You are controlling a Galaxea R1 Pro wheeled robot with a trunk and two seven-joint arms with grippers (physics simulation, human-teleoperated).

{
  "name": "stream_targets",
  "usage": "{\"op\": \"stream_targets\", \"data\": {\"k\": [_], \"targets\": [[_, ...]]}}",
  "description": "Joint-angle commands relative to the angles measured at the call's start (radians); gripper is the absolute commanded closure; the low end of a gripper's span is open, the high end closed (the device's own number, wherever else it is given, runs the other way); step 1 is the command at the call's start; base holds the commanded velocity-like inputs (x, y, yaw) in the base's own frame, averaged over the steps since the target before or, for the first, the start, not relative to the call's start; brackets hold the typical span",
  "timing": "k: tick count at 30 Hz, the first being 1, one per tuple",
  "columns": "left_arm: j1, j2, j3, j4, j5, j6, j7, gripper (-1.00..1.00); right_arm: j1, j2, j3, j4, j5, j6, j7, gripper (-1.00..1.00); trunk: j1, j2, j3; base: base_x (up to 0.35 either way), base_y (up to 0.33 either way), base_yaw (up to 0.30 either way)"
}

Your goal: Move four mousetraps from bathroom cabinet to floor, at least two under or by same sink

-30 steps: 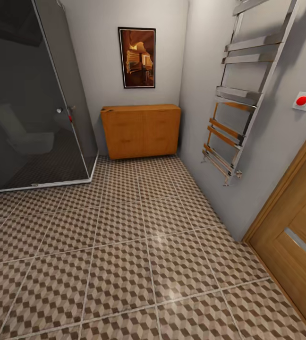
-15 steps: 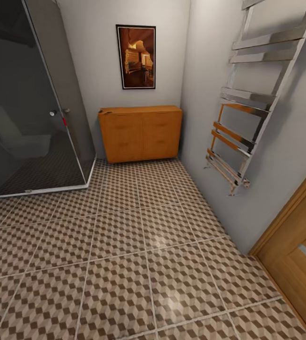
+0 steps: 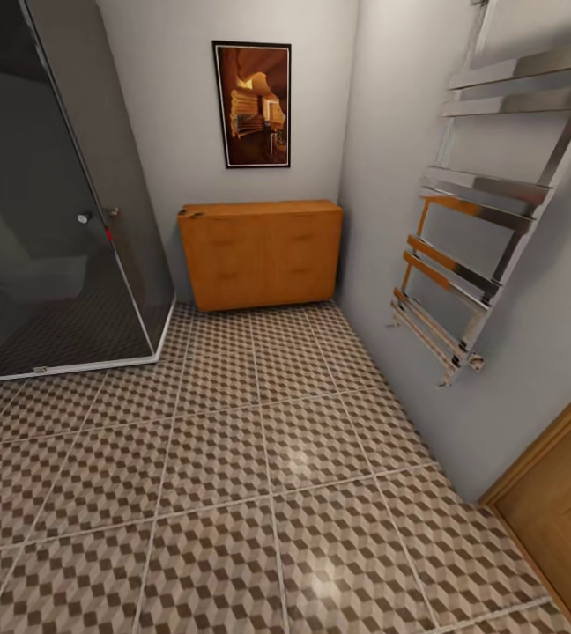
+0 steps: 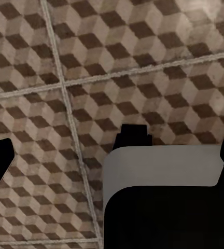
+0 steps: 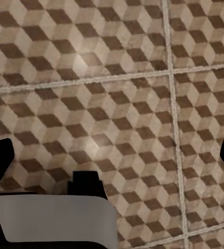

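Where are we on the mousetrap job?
Early stage. Done: nothing visible; no traps lie on the tiled floor. In hand: nothing; both wrist views look down at bare tiles, with no trap between the dark fingertips at the frame edges. The robot faces the orange cabinet against the far wall, drawers shut. Left: reach it, open it, take out four traps, set them on the floor, two by the sink.

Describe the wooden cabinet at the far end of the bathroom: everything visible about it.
The cabinet is a low, wide, orange-brown wooden sideboard with flat drawer fronts in two columns and slim recessed handles. All fronts look shut. It stands upright against the back wall, its right end in the corner, its left end near the dark glass shower enclosure. A framed picture hangs above it. Its base meets the cube-patterned floor. Nothing shows on its top.
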Motion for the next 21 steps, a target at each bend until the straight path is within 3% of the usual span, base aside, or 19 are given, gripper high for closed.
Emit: {"op": "stream_targets", "data": {"k": [1, 13, 21], "targets": [[-0.001, -0.001, -0.007, 0.003, 0.005, -0.004, 0.000, -1.00, 0.000, 0.000, 0.008, -0.001, -0.008, -0.002, -0.005, -1.00, 0.001, 0.000, -0.001, 0.334, 0.000, 0.000], [-0.001, -0.001, -0.007, 0.003, 0.005, -0.004, 0.000, -1.00, 0.000, 0.000, 0.008, -0.001, -0.008, -0.002, -0.005, -1.00, 0.001, 0.000, -0.001, 0.334, 0.000, 0.005], [-0.001, -0.001, -0.007, 0.003, 0.005, -0.004, 0.000, -1.00, 0.000, 0.000, 0.010, -0.001, -0.008, -0.002, -0.005, -1.00, 0.001, 0.000, -0.001, 0.334, 0.000, 0.154]]}}
